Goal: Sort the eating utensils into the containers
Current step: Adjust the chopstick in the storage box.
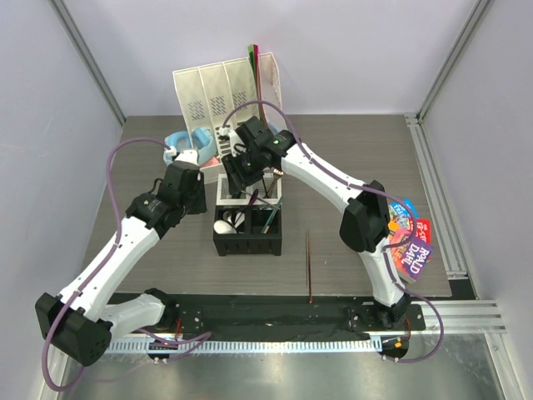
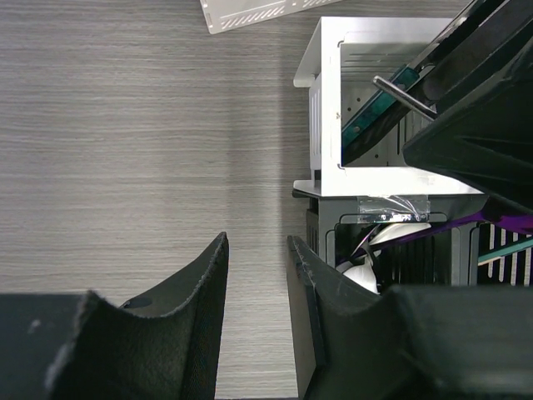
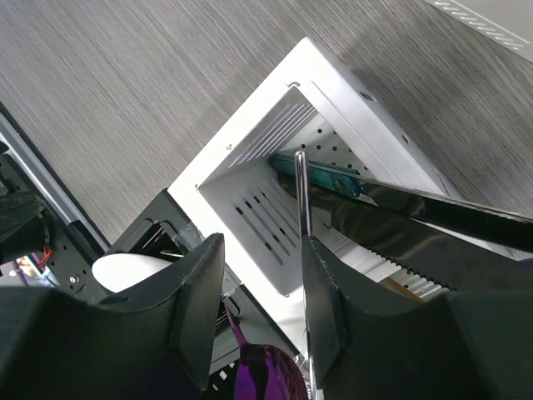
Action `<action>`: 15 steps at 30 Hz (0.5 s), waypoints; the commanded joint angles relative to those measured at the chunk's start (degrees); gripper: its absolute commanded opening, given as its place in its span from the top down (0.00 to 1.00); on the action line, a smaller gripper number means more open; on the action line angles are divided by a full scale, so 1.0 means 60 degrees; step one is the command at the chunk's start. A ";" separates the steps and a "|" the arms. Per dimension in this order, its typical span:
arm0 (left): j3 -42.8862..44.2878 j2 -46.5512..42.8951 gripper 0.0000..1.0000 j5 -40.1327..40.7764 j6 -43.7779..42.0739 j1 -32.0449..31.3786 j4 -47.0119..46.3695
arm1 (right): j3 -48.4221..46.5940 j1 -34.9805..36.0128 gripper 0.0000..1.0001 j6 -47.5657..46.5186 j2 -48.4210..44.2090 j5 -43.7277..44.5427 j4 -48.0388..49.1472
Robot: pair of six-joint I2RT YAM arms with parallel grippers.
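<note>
The four-cell caddy [image 1: 248, 243] stands mid-table, white cells at the back, black cells in front. My right gripper [image 1: 246, 177] [image 3: 262, 242] hangs open over a white cell [image 3: 250, 200]. A thin metal utensil handle [image 3: 301, 196] stands in that cell, resting against one finger, not clamped. A teal-handled piece [image 3: 321, 173] and black pieces [image 3: 416, 217] lean there too. A purple spoon [image 3: 266, 379] and a white soup spoon [image 1: 225, 225] [image 3: 125, 271] sit in the black cells [image 2: 333, 242]. Brown chopsticks [image 1: 309, 265] lie on the table right of the caddy. My left gripper [image 1: 196, 200] [image 2: 258, 250] points down just left of the caddy, open and empty.
A tall white slotted file organiser [image 1: 225, 96] stands at the back, with blue headphones [image 1: 187, 140] beside it. A colourful book [image 1: 410, 242] lies at the right, partly under my right arm. The two arms' wrists are close together around the caddy.
</note>
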State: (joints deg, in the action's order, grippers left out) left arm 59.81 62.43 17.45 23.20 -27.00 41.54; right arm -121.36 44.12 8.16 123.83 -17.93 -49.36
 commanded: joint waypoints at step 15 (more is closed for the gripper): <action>-0.0110 -0.0108 0.65 -0.0272 0.0059 0.0077 -0.0156 | -0.0618 0.0030 0.54 -0.0379 0.0572 0.0264 0.0259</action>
State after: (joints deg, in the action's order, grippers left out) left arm 59.53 62.43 16.38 23.59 -26.92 41.52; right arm -122.04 44.14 6.96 126.10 -16.64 -48.86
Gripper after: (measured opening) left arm 0.349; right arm 0.475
